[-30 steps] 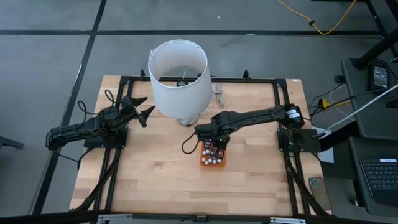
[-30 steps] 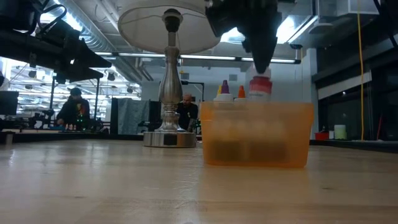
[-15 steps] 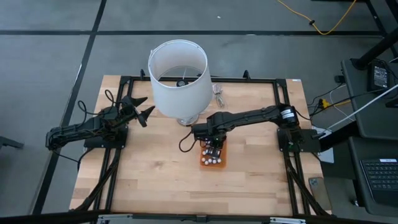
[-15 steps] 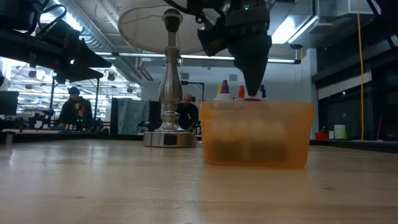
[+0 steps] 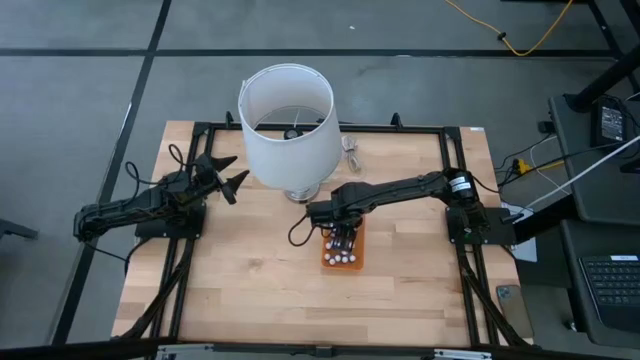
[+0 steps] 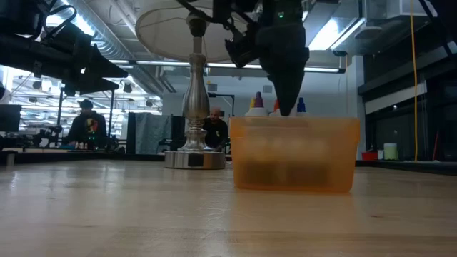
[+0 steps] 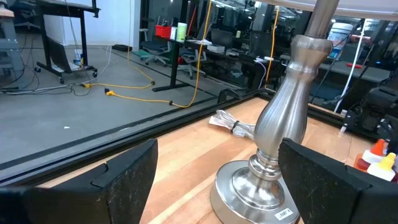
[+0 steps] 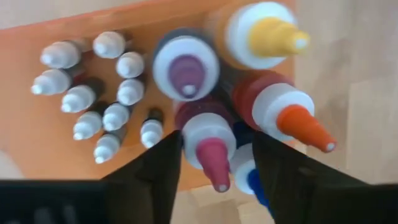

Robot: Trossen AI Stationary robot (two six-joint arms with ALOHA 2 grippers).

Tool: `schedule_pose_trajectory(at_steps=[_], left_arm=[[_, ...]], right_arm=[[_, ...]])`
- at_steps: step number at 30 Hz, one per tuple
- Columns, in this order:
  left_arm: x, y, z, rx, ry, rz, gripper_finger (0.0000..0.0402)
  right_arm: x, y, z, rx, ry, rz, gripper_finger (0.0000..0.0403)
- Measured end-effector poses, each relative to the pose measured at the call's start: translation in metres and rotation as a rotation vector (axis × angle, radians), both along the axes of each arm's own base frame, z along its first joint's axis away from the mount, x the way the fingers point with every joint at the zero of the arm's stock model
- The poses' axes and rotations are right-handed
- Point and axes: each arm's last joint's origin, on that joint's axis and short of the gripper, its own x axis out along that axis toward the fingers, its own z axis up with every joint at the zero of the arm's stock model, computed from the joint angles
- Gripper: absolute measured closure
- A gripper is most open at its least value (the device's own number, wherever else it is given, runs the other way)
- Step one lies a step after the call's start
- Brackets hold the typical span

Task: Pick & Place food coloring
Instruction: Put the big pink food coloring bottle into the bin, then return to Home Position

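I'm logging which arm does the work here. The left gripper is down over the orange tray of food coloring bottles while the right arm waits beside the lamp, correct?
Not quite: the arms are swapped. In the high view the right gripper is down over the orange tray of food coloring bottles, and the left gripper waits, open, beside the lamp.

Lamp: large white cylindrical lampshade (image 5: 288,122) on a turned silver stem (image 6: 195,93) with a round metal base (image 7: 251,195), standing on the wooden table (image 5: 240,275) just beyond the right gripper's position, between the two arms. Orange translucent tray (image 6: 295,153): directly beneath that gripper, resting on the table. Small silvery bundle (image 5: 352,152): on the table beside the lamp, farther back; two people (image 6: 86,123) in the room behind.
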Motion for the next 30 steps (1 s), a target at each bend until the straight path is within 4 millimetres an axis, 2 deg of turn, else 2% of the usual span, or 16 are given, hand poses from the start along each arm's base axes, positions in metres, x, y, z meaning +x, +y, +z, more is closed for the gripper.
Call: schedule_pose_trajectory(at_steps=[6, 12, 18, 22, 27, 30], left_arm=[[0.0, 0.0, 0.0, 0.0, 0.001, 0.0, 0.0079], [0.0, 0.0, 0.0, 0.0, 0.001, 0.0, 0.008], [0.0, 0.0, 0.0, 0.0, 0.0, 0.0, 0.0079], [0.0, 0.0, 0.0, 0.0, 0.0, 0.0, 0.0079], [0.0, 0.0, 0.0, 0.0, 0.0, 0.0, 0.008], [0.0, 0.0, 0.0, 0.0, 0.0, 0.0, 0.0079]], right_arm=[[-0.004, -0.001, 0.012, -0.029, -0.013, -0.021, 0.0166], [-0.013, 0.012, 0.029, -0.05, -0.06, 0.011, 0.0163], [-0.025, 0.035, 0.048, -0.038, -0.122, 0.053, 0.0168], [-0.03, 0.059, 0.056, -0.02, -0.19, 0.115, 0.0165], [-0.04, 0.086, 0.06, 0.06, -0.347, 0.211, 0.0139], [-0.052, 0.1, 0.058, 0.12, -0.431, 0.252, 0.0115]])
